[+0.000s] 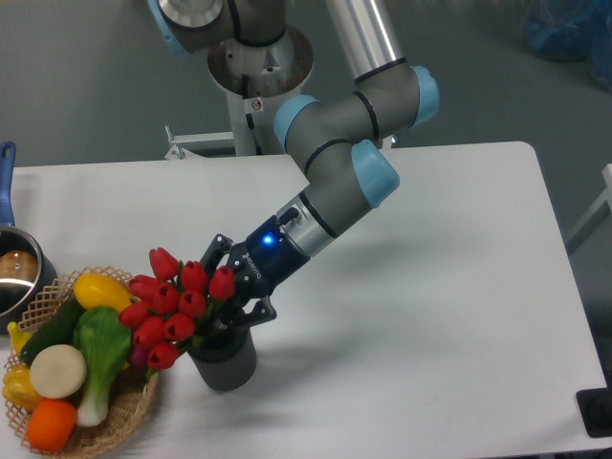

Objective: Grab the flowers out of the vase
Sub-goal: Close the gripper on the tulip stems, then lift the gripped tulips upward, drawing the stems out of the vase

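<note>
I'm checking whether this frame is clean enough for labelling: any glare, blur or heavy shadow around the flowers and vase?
Fixed camera view: lighting is soft and even; the flowers and vase look reasonably sharp, with no motion blur; only a faint shadow falls on the table beside the arm; mild glare shows on the steel pot.
</note>
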{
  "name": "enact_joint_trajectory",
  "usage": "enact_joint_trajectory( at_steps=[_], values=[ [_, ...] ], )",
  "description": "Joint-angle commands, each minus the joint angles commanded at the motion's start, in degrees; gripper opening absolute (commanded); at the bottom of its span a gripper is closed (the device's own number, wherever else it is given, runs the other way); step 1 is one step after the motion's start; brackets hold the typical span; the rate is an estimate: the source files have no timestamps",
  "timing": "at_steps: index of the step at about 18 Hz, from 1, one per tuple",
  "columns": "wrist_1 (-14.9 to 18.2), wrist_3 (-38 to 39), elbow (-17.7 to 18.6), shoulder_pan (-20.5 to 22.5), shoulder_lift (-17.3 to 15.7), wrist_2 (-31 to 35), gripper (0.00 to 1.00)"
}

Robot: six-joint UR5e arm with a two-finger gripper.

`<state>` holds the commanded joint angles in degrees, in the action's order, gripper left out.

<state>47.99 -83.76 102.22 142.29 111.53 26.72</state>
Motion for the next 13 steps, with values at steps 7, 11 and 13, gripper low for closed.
enact_joint_trajectory(
  at_steps=[7, 11, 13],
  values=[
    [0.0, 0.0, -0.1, 0.8, -0.3, -3.2, 0.28],
    [0.0, 0.1, -0.1, 1.4, -0.8, -6.2, 0.28],
    [0.0, 0.4, -0.1, 1.4, -1.0, -7.0, 0.28]
  ],
)
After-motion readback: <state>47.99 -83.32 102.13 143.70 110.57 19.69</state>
